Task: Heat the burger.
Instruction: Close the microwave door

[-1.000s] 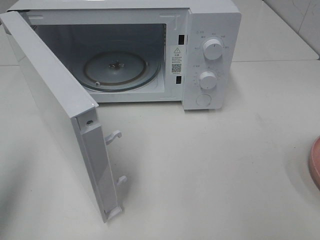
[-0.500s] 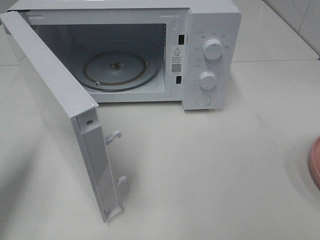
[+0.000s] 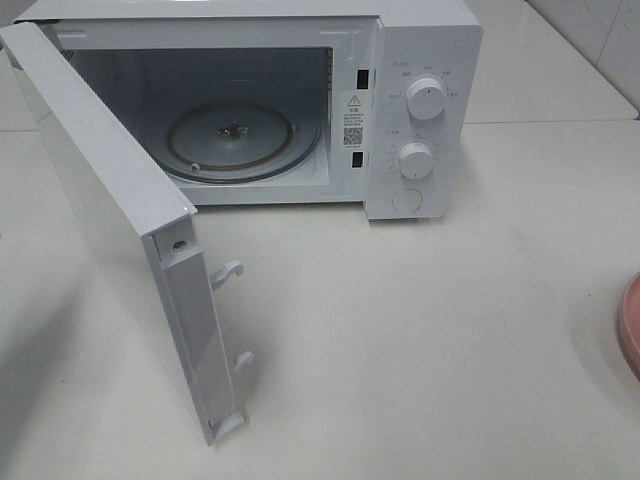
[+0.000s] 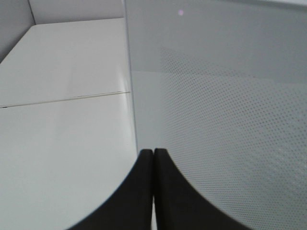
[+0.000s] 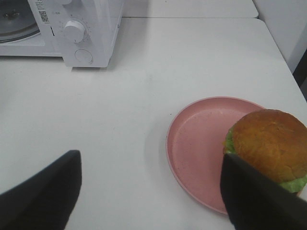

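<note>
Burger (image 5: 271,143): glossy golden-brown bun, green lettuce edging, on pink plate (image 5: 199,143).

L claw (image 4: 153,155) closed – R claw (image 5: 151,172) wide

The burger (image 5: 269,143) sits on the plate (image 5: 196,143), right of the open microwave (image 3: 420,110)

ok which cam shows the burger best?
Right wrist: the golden-brown bun burger with green lettuce sits at the edge of the round pink plate, partly behind a tool finger. Exterior high catches only the plate's rim; left wrist shows neither.
</note>
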Robot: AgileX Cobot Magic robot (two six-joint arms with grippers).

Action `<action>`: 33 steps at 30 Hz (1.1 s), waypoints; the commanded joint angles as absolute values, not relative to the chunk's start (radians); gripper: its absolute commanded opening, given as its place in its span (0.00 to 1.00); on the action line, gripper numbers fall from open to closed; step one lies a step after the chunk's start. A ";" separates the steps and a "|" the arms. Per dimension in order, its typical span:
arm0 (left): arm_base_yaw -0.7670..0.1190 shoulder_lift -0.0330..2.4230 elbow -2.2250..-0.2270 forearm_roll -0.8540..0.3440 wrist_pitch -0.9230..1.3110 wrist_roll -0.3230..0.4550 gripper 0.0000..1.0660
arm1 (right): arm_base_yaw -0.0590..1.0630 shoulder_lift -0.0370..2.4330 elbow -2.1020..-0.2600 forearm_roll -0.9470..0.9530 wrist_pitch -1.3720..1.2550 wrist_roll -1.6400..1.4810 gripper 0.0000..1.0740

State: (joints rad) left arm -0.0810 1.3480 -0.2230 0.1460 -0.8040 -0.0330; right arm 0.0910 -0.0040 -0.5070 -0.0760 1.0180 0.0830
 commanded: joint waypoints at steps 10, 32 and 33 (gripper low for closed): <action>-0.080 1.505 -0.344 0.357 -0.858 -0.106 0.00 | 0.083 -0.030 -0.505 -0.073 1.007 0.084 0.71; -0.276 1.713 -0.494 0.227 -0.883 -0.070 0.00 | 0.083 -0.030 -0.505 -0.073 1.007 0.084 0.71; -0.283 1.717 -0.501 0.222 -0.880 -0.067 0.00 | 0.083 -0.030 -0.505 -0.073 1.007 0.084 0.71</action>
